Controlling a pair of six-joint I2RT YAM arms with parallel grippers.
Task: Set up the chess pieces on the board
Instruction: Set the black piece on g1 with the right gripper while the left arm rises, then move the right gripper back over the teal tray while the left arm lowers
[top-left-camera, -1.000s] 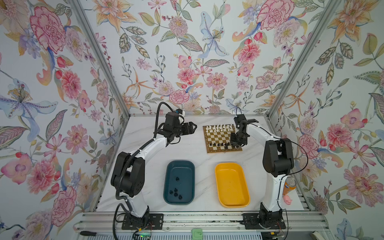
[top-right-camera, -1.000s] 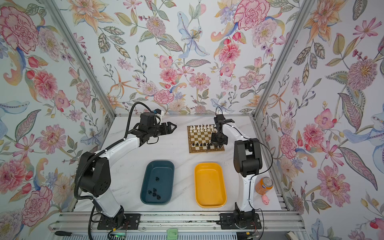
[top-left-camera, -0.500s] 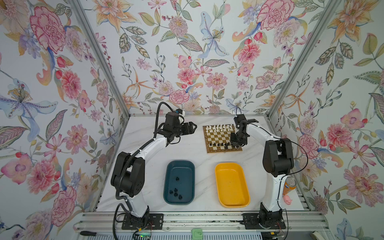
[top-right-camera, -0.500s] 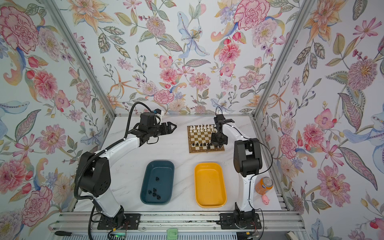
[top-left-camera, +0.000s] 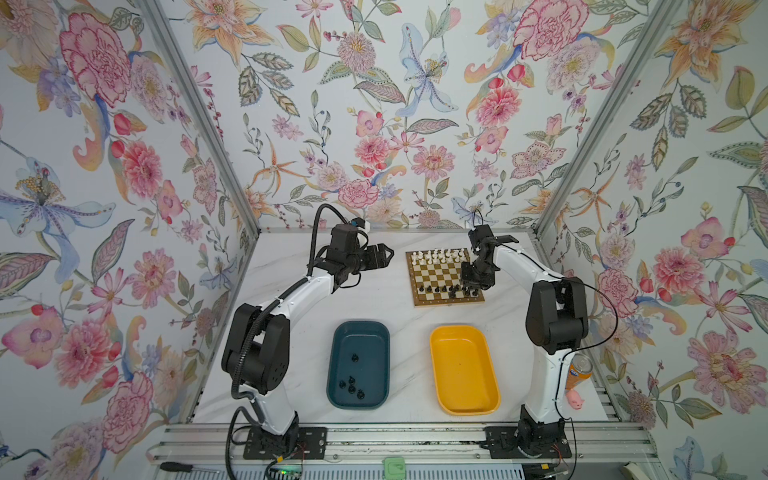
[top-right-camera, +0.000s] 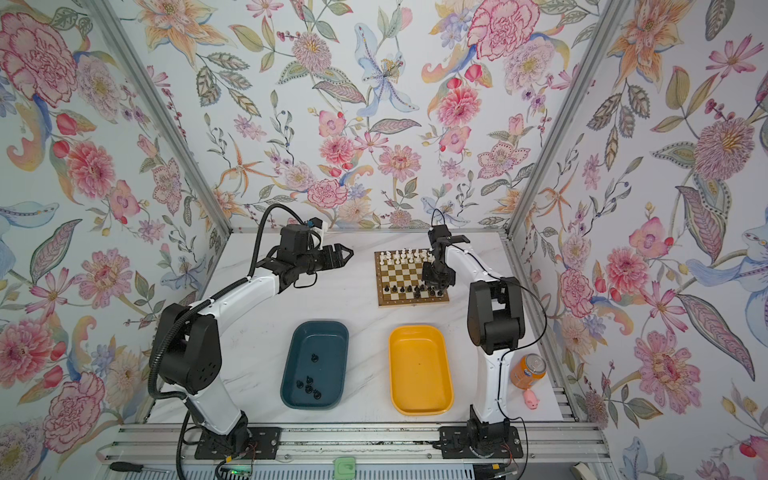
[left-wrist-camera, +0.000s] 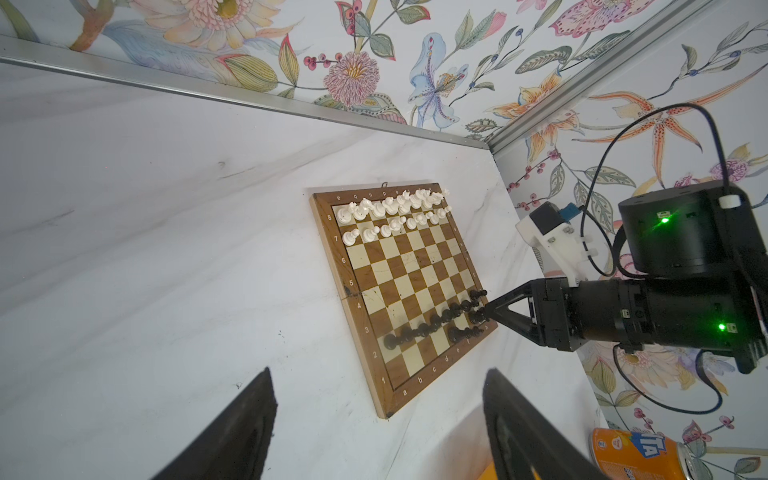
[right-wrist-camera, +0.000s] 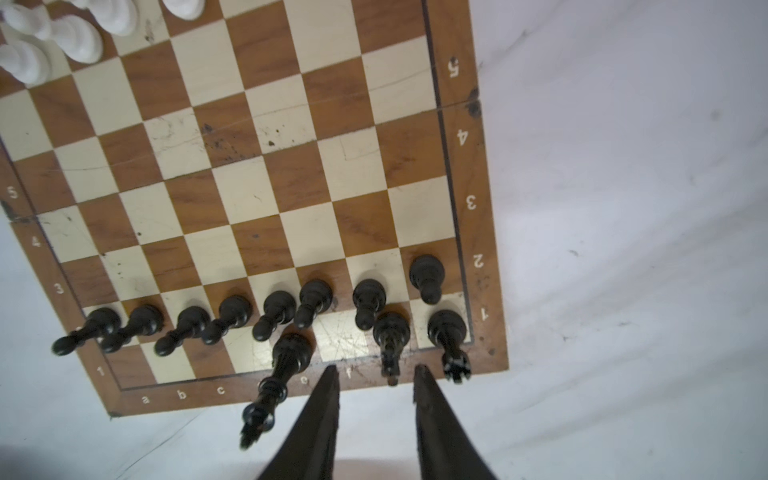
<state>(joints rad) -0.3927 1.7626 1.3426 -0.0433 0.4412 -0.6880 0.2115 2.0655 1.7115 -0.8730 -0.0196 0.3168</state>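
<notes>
The board lies at the back right of the table. White chess pieces fill its two far rows. A row of black pawns stands near the front edge, with a tall black piece, a black piece and a rook in front of them. My right gripper is open over the near right corner. That middle black piece's top sits between the fingertips, touching neither. My left gripper hangs open and empty left of the board.
A teal tray at front centre holds several black pieces. Beside it sits a yellow tray with nothing in it. An orange soda can and a pink toy pig stand by the right arm's base.
My right gripper's jaws have parted and let go of the black piece on the board's near row. Both arms have stayed about where they were.
</notes>
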